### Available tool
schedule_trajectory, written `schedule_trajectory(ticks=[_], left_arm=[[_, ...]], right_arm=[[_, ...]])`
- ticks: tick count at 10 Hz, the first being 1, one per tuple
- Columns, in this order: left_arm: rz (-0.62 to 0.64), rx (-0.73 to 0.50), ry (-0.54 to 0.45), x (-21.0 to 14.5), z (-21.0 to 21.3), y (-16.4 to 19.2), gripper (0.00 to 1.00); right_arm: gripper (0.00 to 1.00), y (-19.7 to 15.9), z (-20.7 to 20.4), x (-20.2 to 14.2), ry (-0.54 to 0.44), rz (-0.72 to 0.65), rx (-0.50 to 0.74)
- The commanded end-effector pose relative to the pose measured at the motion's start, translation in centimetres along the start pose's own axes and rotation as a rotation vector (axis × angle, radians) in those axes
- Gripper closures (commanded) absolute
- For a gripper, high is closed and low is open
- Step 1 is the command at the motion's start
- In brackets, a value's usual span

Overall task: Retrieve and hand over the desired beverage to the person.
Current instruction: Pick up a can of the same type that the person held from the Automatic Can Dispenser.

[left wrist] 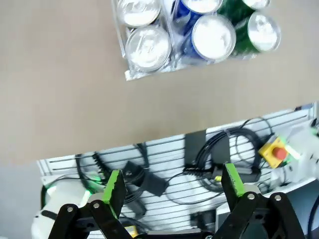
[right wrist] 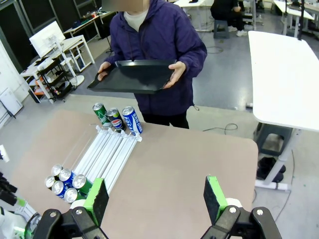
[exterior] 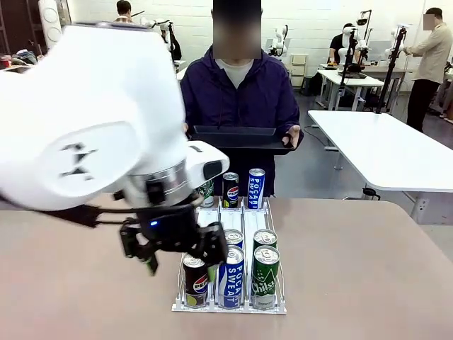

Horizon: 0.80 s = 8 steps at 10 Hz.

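Observation:
A wire rack (exterior: 230,306) on the brown table holds beverage cans. At its near end stand a Pepsi can (exterior: 195,281), a Pocari Sweat can (exterior: 231,278) and a green can (exterior: 265,278); three more cans (exterior: 231,190) stand at the far end. My left gripper (exterior: 177,256) hangs open and empty well above the table, on the near side of the rack. In the left wrist view its fingers (left wrist: 114,191) spread wide, and the can tops (left wrist: 148,48) lie beyond them. My right gripper (right wrist: 155,194) is open high over the table, with the rack (right wrist: 107,154) below to its left. The person (exterior: 239,92) holds a black tray (exterior: 239,139).
A white table (exterior: 389,149) stands to the right behind mine. Below my table's near edge hang cables and a yellow emergency-stop box (left wrist: 276,152). Other people work at desks in the background. Bare tabletop lies to the right of the rack.

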<state>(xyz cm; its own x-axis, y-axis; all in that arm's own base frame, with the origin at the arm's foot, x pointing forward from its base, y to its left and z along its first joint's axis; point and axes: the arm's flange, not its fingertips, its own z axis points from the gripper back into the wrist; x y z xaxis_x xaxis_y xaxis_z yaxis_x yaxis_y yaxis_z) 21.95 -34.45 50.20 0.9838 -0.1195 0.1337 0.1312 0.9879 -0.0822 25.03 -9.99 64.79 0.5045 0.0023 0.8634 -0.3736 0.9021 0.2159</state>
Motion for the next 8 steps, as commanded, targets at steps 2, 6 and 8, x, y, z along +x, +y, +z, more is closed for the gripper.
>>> schedule_trajectory(ticks=[2, 6, 8], left_arm=[[0.036, 0.041, -0.035, 4.4, -2.5, -2.4, 0.0], [-0.046, 0.135, -0.115, 6.8, -3.8, -1.9, 0.0], [-0.049, 0.136, -0.123, 7.3, -4.4, -2.0, 0.0]], right_arm=[[0.0, 0.0, -0.2, 0.0, -0.002, -0.001, 0.014], [0.0, 0.0, -0.2, 0.0, -0.002, -0.001, 0.014], [0.0, 0.0, -0.2, 0.0, -0.002, -0.001, 0.014]])
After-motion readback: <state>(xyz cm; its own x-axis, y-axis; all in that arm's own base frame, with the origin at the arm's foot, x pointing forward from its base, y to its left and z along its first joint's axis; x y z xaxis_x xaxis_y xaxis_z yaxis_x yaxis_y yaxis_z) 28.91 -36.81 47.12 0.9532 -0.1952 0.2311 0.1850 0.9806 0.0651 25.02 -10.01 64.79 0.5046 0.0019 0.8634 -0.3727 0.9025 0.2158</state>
